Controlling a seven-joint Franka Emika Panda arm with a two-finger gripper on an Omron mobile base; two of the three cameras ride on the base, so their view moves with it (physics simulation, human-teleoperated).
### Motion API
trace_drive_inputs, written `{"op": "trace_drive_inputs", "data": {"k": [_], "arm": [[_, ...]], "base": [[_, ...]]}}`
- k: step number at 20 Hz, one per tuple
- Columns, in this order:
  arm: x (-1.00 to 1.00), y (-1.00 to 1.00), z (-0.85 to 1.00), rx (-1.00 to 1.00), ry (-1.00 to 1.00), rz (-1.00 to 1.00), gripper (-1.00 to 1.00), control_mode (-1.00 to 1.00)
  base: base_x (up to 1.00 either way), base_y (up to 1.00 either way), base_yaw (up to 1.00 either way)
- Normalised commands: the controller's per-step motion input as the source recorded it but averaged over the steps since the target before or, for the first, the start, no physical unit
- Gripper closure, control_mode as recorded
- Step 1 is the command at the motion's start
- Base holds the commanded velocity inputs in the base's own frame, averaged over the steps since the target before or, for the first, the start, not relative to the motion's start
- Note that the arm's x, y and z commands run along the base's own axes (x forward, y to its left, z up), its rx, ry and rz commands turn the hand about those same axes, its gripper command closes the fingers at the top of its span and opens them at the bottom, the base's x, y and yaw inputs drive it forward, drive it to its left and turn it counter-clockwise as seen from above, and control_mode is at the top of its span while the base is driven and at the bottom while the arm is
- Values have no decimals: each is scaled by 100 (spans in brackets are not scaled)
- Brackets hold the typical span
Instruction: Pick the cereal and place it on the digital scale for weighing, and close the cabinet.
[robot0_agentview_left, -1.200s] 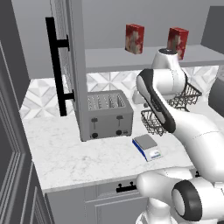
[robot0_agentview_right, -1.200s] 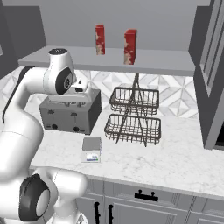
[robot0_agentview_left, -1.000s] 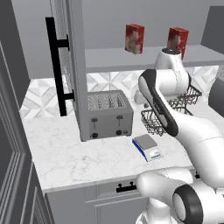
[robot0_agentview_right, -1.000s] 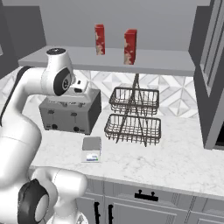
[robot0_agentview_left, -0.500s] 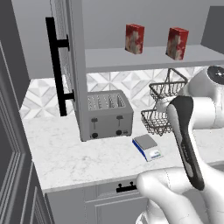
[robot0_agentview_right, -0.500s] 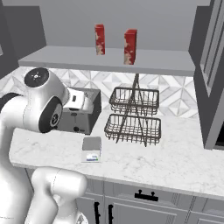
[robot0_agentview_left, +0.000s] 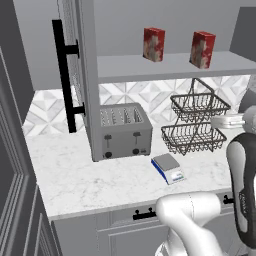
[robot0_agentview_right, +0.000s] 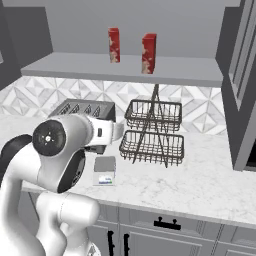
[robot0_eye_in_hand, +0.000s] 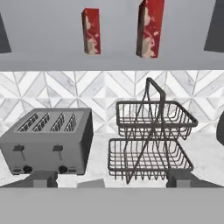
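Two look-alike red cereal boxes stand upright on the cabinet's inner shelf, also seen as the cereal boxes high in the hand view. The digital scale, blue with a pale top plate, lies on the counter in front of the toaster; its top is bare. My gripper is open and holds nothing. It faces the back wall at basket height, well below and in front of the boxes. The cabinet's left door stands open, black bar handle outward.
A grey toaster sits left of a two-tier wire basket on the marble counter. The cabinet's right door also hangs open at the right. My own arm bulks low in both base views.
The arm has swung down from in front of the shelf to a lower, pulled-back pose; the hand now sits at basket height. Boxes, scale and doors have not moved.
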Motion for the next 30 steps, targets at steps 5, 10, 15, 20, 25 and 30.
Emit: {"op": "trace_drive_inputs", "data": {"k": [5,10,15,20,25,30], "arm": [[-32,-34,80,0,-38,0,-100,-100],[-2,-14,77,0,-7,0,-100,-100],[4,-19,76,1,0,0,-100,-100],[5,-14,55,1,0,0,-100,-100],[27,5,18,-1,3,2,-100,-100],[43,5,-16,0,3,1,-100,-100]], "base": [[0,0,0],[0,0,0],[0,0,0],[0,0,0],[0,0,0],[0,0,0]]}}
